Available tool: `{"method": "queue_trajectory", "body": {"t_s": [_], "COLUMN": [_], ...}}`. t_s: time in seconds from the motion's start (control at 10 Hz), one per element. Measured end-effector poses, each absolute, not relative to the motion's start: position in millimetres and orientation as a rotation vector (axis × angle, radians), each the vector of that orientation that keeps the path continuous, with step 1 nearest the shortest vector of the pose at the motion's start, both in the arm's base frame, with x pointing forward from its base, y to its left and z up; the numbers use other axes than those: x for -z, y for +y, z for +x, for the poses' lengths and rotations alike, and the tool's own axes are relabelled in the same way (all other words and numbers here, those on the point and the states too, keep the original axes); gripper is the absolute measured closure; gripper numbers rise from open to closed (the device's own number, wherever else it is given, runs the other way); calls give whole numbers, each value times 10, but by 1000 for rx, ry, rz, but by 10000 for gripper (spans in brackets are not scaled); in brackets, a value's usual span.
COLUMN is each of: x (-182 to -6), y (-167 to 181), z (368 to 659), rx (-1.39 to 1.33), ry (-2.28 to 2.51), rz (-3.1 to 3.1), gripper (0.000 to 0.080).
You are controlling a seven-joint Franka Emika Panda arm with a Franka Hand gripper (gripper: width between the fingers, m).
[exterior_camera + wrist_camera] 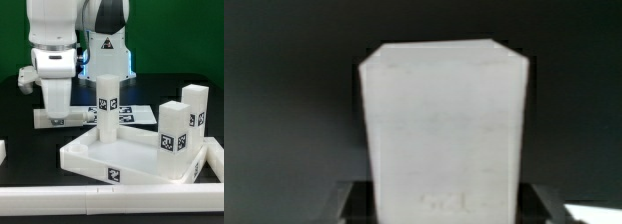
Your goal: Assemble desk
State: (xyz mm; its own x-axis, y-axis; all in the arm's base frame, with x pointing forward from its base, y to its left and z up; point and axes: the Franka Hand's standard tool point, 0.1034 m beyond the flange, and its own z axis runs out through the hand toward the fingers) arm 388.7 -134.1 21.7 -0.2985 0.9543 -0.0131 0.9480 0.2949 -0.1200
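The white tabletop panel (100, 150) lies upside down at the middle of the table, raised rim up. Three white tagged legs stand in its corner sockets: one at the far left corner (108, 103), one near the right front (172, 130) and one at the far right (194, 108). A fourth white leg (66, 118) lies flat on the black table to the exterior view's left of the panel. My gripper (52, 108) reaches down over it. In the wrist view this leg (441, 130) fills the middle, held between my dark fingers (359, 203). My gripper (446, 205) is shut on it.
The long white border rail (110, 203) runs along the front edge. A small white piece (2, 151) shows at the exterior view's left edge. A flat white board with tags (128, 116) lies behind the panel. The robot base (108, 50) stands at the back.
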Motion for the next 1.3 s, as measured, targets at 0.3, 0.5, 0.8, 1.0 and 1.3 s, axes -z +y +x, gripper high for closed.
{"method": "queue_trajectory", "body": {"t_s": [0.3, 0.5, 0.8, 1.0, 1.3], "x": [-219, -215, -166, -160, -318], "y": [-1443, -1487, -1544, -1552, -1774], "z": [3846, 3820, 3796, 3772, 3814], "rx": [-182, -195, -200, -202, -201], "ry": [-2631, -2707, -2686, -2681, -2665], "rz": [-1580, -1429, -1227, -1229, -1347], "gripper": [511, 511, 511, 442, 171]}}
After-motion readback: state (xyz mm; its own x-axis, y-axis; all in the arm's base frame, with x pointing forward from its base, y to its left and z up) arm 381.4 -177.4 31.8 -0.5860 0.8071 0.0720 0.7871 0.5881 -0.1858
